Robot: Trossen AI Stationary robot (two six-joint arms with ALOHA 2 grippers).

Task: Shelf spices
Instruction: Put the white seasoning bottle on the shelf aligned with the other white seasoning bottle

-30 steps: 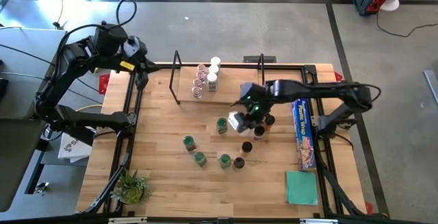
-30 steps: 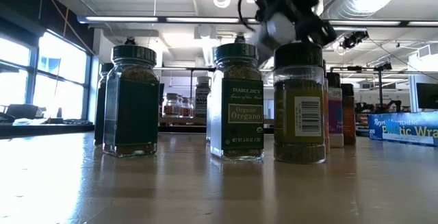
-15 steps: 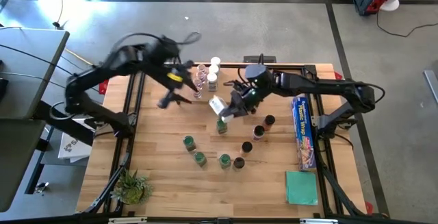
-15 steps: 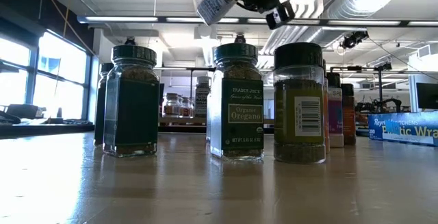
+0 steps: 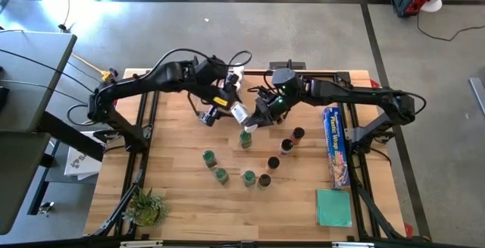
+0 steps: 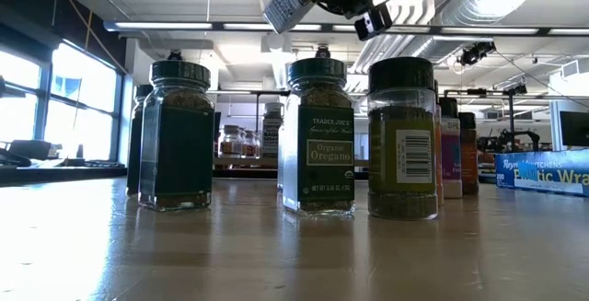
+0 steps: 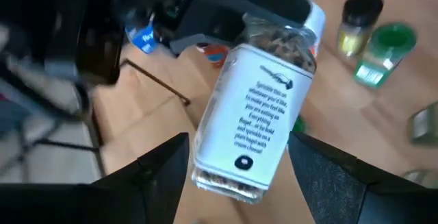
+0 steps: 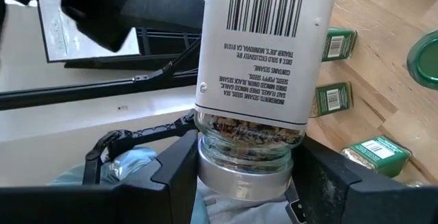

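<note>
From overhead, both arms meet above the middle of the worktop. The right gripper has a white-labelled jar pinched by its cap end, tilted and up off the wood. The left gripper sits just left of it, jaws spread on either side of the jar's bottom end. The shelf is at the far edge, mostly under the left arm, with a couple of jars on it barely showing. The rest of the spices are loose on the wood: green-topped jars near the middle and dark-topped jars a bit to the right. A blue plastic-wrap box lies along the right side, with a flat teal square nearer than it, and a little plant sits at the near left corner.

Low view: three jars loom up front, the middle one an oregano jar. The held jar hangs tilted way above them, the dark grippers around it.

Left wrist view: the jar fills the middle, label facing the camera, with the left fingers standing wide on both sides and not quite touching it, as far as I can see.

Right wrist view: the right fingers clamp the silver cap, barcode side up, and a few green-labelled jars stand on the wood beyond.
</note>
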